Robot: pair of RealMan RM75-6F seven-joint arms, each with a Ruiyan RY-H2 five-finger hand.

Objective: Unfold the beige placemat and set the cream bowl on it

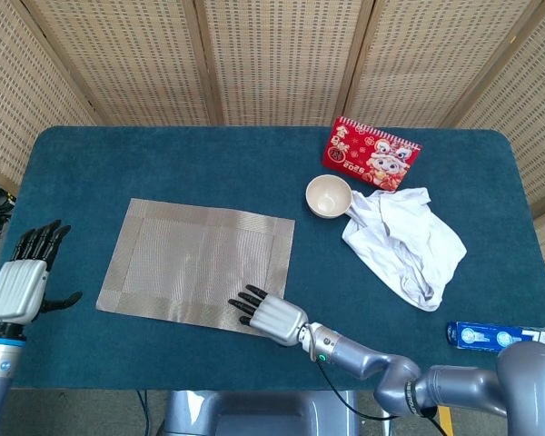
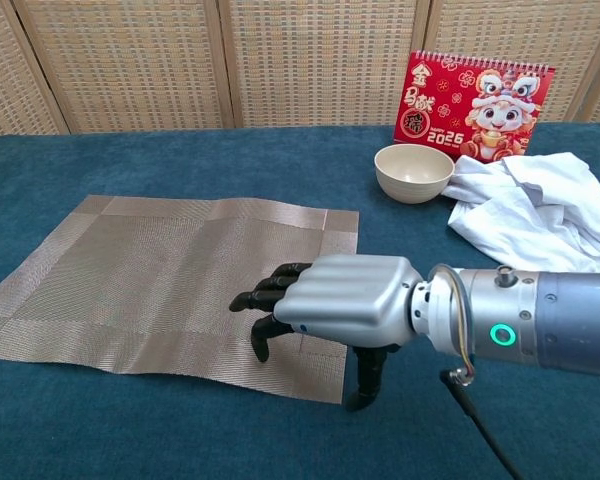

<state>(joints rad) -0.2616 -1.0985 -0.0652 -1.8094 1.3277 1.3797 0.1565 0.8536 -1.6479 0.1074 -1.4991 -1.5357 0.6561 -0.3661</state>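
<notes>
The table [image 1: 254, 154] carries the placemat [image 1: 200, 263], spread flat left of centre. A white cloth [image 1: 404, 241] lies right, touching the bowl [image 1: 328, 195], which sits well apart from the placemat. The right robot hand [image 1: 268, 315] hangs over the placemat's near right corner, fingers apart, holding nothing. The left robot hand [image 1: 23, 277], also spread and empty, is over the table's left edge.

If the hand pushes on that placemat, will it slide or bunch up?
The placemat looks thin and woven, lying flat with faint ripples, so it is probably floppy and light. On the cloth-covered table it may bunch rather than slide under the right hand.
</notes>
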